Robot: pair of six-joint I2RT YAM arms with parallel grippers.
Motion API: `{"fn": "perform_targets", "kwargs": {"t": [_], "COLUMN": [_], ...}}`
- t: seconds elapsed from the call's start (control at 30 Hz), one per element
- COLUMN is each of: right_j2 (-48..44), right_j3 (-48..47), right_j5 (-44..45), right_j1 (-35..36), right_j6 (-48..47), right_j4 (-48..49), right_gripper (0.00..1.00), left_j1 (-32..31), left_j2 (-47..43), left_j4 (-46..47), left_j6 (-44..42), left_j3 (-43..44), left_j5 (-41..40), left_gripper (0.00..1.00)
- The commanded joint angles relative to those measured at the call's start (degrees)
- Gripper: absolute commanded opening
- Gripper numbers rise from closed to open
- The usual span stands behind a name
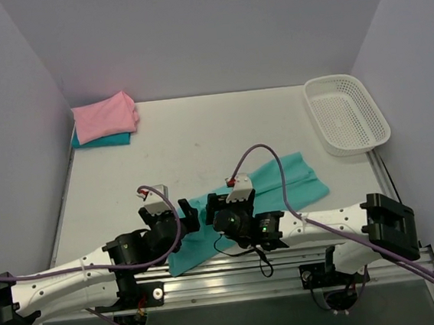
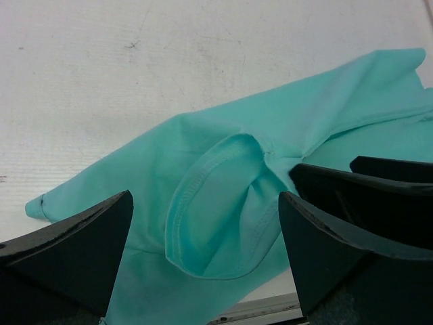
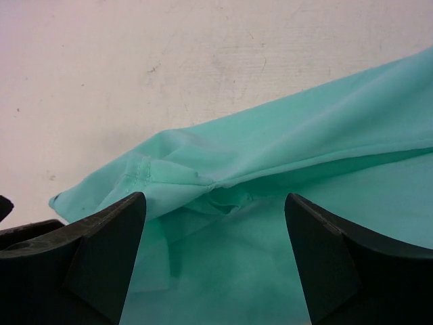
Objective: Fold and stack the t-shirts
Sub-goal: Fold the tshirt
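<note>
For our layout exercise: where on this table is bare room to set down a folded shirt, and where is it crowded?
Free: the table middle, between the pink t-shirt stack and the basket, and the left strip nearer than that stack. Crowded: the near edge, left pincer and right pincer over the teal-green t-shirt.

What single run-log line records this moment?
teal-green t-shirt: near edge, unstacked | left gripper: open over it | right gripper: open over it | pink t-shirt: on teal-blue t-shirt, far left

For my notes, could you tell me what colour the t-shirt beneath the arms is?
The t-shirt is teal-green; the left wrist view shows it best.
</note>
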State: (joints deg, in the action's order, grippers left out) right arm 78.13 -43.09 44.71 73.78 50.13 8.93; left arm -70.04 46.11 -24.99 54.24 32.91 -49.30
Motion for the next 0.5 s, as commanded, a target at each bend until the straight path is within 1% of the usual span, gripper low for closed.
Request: {"fn": "perform_targets", "kwargs": {"t": [0.0, 0.17, 0.47], "right_j2": [4.92, 10.63, 12.75], "right_j3": [-3.84, -8.23, -9.91], "right_j5": [-0.05, -2.26, -2.87], "right_j1": [-1.09, -1.27, -1.18], "right_j6": [-2.58, -3.11, -3.55], "right_j4": [4.51, 5.57, 5.31], "right_gripper": [0.79, 0.79, 0.79], "left_j1": [-0.1, -0.01, -0.1], "left_j2": [0.47, 1.09, -1.46], "left_j4": [-0.32, -0.49, -1.2], "left_j6": [-0.89, -0.98, -1.06], "left_j3": [0.05, 0.05, -1.0], "left_j5": [0.96, 0.61, 0.69], "left_gripper": [0.98, 0.98, 0.98]}}
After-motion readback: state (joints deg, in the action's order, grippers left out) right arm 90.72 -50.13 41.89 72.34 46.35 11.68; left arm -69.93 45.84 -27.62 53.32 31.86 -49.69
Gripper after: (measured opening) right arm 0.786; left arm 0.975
